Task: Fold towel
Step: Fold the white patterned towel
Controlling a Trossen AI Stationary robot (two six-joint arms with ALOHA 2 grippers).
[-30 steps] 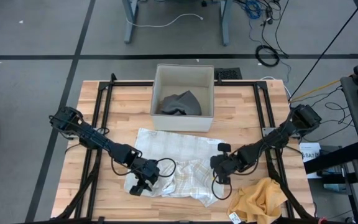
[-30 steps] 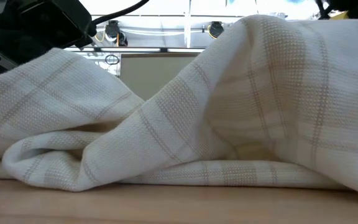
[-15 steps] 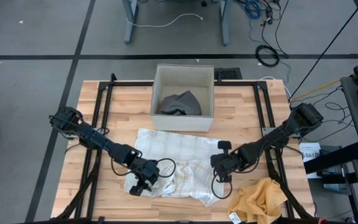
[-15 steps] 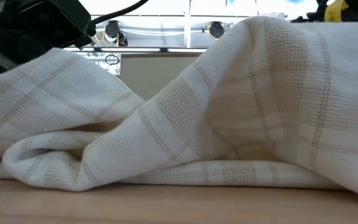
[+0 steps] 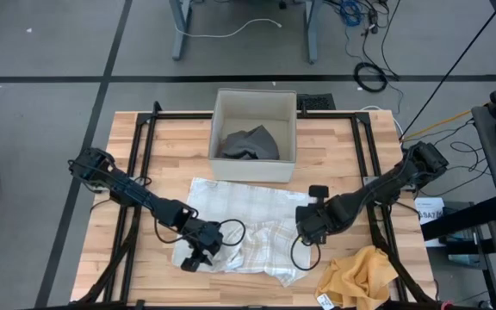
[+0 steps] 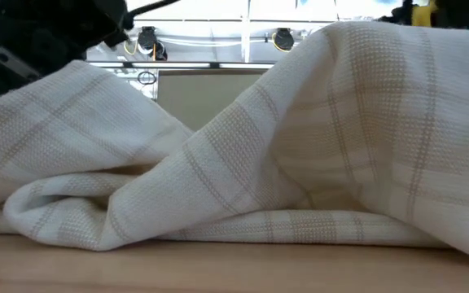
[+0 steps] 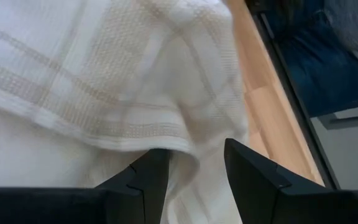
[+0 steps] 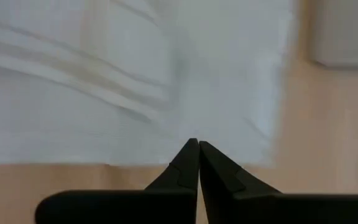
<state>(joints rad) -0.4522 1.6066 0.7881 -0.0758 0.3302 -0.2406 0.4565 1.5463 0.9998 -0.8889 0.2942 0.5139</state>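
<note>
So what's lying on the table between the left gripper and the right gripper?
In the high view, only the white checked towel spans the stretch from the left gripper to the right gripper.

One white checked towel lies rumpled on the one wooden table. One open box stands at the far middle of the table, with one grey cloth inside it. One yellow cloth lies bunched at the near right corner. Two dark arms reach in, so two end effectors: the left end effector at the towel's near left corner, fingers apart, and the right end effector at the towel's right edge, fingers pressed together. That makes three pieces of fabric in all, one box, one table
</note>
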